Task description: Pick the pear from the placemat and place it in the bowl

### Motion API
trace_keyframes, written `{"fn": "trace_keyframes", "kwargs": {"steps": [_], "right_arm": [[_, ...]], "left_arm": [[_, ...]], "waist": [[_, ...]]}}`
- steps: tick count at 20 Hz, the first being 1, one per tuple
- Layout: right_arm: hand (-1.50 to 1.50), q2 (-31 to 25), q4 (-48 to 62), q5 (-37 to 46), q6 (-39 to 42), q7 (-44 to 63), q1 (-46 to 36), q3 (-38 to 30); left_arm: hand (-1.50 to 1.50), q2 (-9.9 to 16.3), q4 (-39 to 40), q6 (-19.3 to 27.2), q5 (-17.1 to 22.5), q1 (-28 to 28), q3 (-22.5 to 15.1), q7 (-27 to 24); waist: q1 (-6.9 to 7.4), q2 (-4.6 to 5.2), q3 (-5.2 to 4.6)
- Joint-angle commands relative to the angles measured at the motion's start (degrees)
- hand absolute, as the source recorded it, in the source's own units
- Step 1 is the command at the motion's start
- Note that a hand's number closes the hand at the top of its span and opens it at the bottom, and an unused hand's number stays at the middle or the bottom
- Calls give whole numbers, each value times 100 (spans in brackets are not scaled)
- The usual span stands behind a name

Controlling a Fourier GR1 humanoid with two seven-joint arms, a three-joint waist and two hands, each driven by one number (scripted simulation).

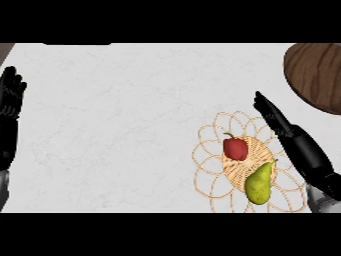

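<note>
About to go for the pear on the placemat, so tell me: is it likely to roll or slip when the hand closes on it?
The pear lies on its side, so a nudge would probably roll it. Its tapering neck may let fingers slide; the wider lower body looks safer. The red pepper sits close by, so the right hand could bump it.

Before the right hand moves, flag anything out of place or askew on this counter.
Nothing stands out. The pear and a red pepper lie on the woven placemat, nothing spilled. The wooden bowl sits at the far right, cut by the view's edge. The right hand is open beside the placemat.
</note>
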Motion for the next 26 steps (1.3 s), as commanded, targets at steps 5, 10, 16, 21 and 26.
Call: {"fn": "trace_keyframes", "kwargs": {"steps": [5,10,16,21,26], "right_arm": [[150,232,-66,1144,-2529,971,885,-1050],[-150,647,208,1813,-4390,1467,1663,-1946],[-150,1477,-235,4180,-5446,1885,2547,-384],[-150,1335,-12,5363,-5051,3352,3146,-759],[-150,1906,-327,6197,-4246,4786,3338,-597]], "left_arm": [[0,-750,20,-553,793,295,-569,400],[0,-1106,-16,-686,1149,530,-744,456],[0,-1352,28,-1147,1344,232,-1106,515],[0,-1327,-61,-1253,1310,286,-1227,509],[0,-1352,35,-1374,1345,223,-1245,478]], "waist": [[-898,-194,-73],[-1246,-213,-81],[-421,-86,-74],[-254,-10,-123],[-60,35,-117]]}}
